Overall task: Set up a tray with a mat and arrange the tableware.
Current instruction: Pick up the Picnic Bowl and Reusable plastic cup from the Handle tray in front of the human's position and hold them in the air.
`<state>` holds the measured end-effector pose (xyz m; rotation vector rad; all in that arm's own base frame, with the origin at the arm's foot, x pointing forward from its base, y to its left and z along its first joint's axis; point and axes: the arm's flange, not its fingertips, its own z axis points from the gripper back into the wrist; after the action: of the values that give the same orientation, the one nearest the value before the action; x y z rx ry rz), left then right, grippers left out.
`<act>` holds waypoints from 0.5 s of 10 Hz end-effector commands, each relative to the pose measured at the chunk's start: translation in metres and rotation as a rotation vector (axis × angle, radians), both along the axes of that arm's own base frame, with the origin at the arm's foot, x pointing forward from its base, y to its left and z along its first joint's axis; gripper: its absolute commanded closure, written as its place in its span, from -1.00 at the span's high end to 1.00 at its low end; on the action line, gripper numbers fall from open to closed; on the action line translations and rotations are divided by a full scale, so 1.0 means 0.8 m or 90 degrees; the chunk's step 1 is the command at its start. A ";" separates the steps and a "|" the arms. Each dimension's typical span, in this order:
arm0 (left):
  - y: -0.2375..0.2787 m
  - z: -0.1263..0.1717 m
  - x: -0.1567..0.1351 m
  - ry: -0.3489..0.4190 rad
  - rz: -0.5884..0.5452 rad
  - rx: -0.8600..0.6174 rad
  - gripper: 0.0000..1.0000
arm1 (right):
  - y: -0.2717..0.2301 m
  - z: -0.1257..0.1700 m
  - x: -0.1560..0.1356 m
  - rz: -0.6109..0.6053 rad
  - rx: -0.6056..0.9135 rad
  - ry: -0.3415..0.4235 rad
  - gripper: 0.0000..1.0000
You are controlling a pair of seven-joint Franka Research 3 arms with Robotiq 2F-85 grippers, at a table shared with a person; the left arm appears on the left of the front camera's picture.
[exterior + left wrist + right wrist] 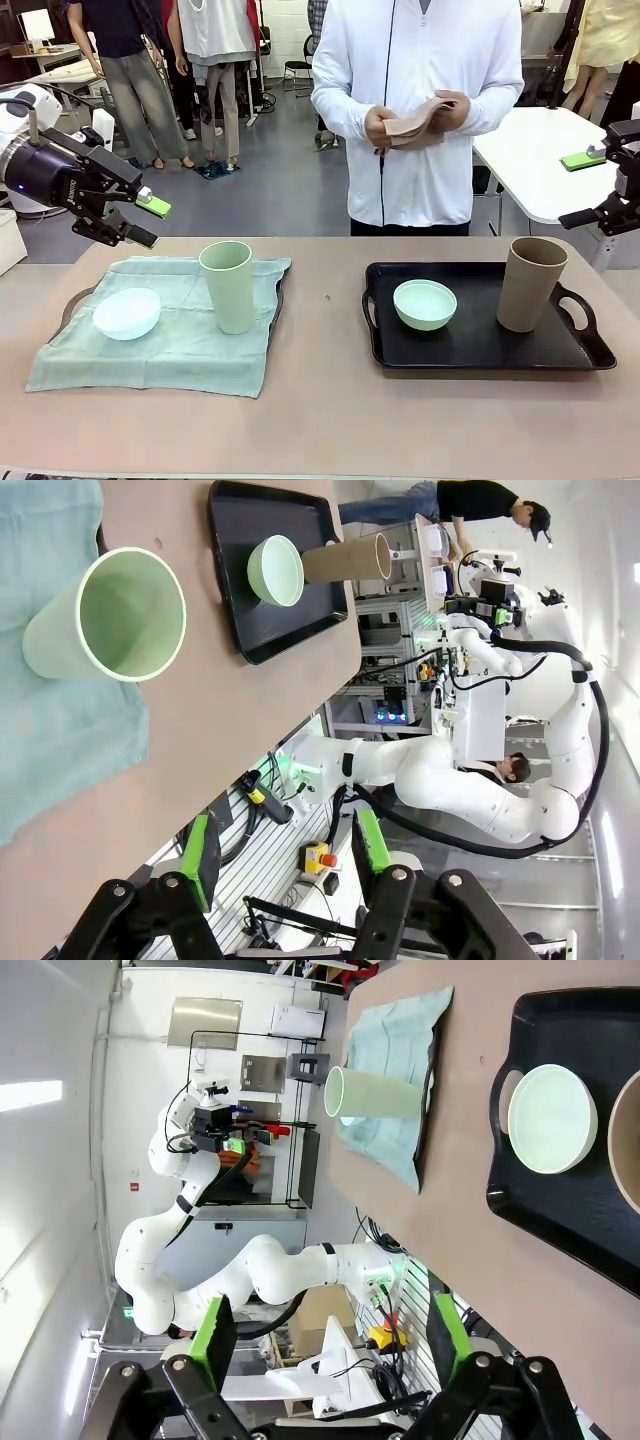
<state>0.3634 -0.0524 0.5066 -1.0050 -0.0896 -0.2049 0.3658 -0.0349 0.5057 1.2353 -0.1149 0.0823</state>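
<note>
hovering above the far left corner of the bench [320,420], the left claw [146,222] stands spread and empty, while the right claw [330,1330] hangs by the far right edge, its fingers wide apart and holding nothing. on the left half of the bench a teal mat [170,355] covers a dark tray [72,300] and carries the pale bluish-white bowl [127,313] and the pale green tumbler [228,287]. on the right half the mint green bowl [425,304] and the tan-brown tumbler [531,285] sit on a bare black tray [480,355]. beyond the far edge a person's hands [385,125] hold a tan cloth [422,118], likely the second mat.

the chief risk lies on the right: bowl and tumbler already occupy the tray that lacks its mat, so working the cloth in under them could topple the tall tumbler or shove the bowl against the rim. a limp cloth could also slip from a narrow pinch at a handover. on the left, the mat spills over the tray's near edge onto the bench, and a claw snagging that fold would drag the tumbler with it.

no brand or label can be read on tableware or trays; small print on the left claw's body reads ROBOTIQ.
</note>
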 end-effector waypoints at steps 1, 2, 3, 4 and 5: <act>0.000 0.000 0.000 0.001 -0.001 -0.002 0.39 | 0.002 -0.001 -0.002 -0.002 0.019 -0.002 1.00; 0.000 0.000 0.000 0.001 -0.001 -0.002 0.39 | 0.002 -0.001 -0.002 -0.002 0.019 -0.002 1.00; 0.000 0.000 0.000 0.001 -0.001 -0.002 0.39 | 0.002 -0.001 -0.002 -0.002 0.019 -0.002 1.00; 0.000 0.000 0.000 0.001 -0.001 -0.002 0.39 | 0.002 -0.001 -0.002 -0.002 0.019 -0.002 1.00; 0.000 0.000 0.000 0.001 -0.001 -0.002 0.39 | 0.002 -0.001 -0.002 -0.002 0.019 -0.002 1.00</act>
<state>0.3633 -0.0531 0.5065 -1.0037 -0.0887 -0.2060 0.3655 -0.0351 0.5057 1.2362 -0.1136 0.0823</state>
